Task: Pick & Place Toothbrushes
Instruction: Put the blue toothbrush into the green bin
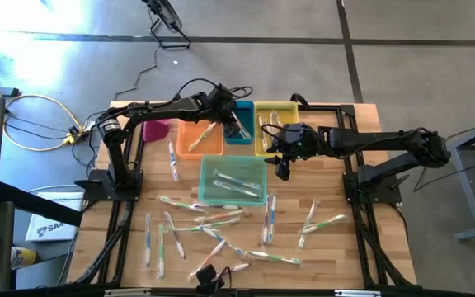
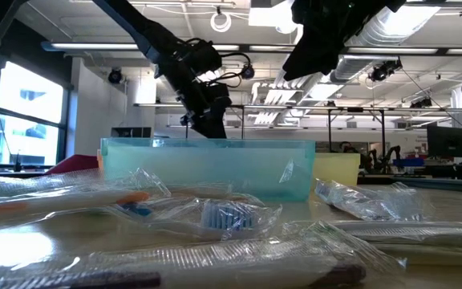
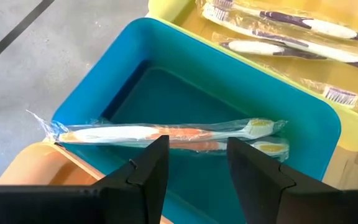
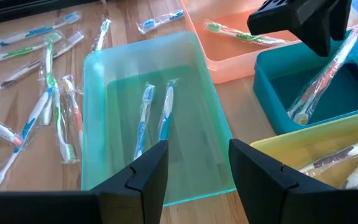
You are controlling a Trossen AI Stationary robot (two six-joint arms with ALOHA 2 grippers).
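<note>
Many wrapped toothbrushes (image 1: 221, 231) lie loose on the near half of the wooden table. My left gripper (image 3: 194, 155) stands open, slanting down over the blue bin (image 3: 135, 50). In that bin lie two orange-accented toothbrushes (image 3: 166, 132), and one wrapper end rests on the bin's rim (image 3: 45, 124). Nothing is between the fingers. My right gripper (image 4: 194, 162) hangs open above the green bin (image 4: 98, 93), which holds two blue-accented toothbrushes (image 4: 154, 115). In the high view the left gripper (image 1: 239, 128) is at the far middle and the right gripper (image 1: 283, 172) is just right of it.
An orange bin (image 1: 200, 136) with a green-accented toothbrush, a yellow bin (image 1: 275, 124) with several purple-accented ones and a pink bin (image 1: 157, 129) stand along the far side. Black frame rails run along the table's left and right sides. A small camera (image 1: 209, 276) sits at the near edge.
</note>
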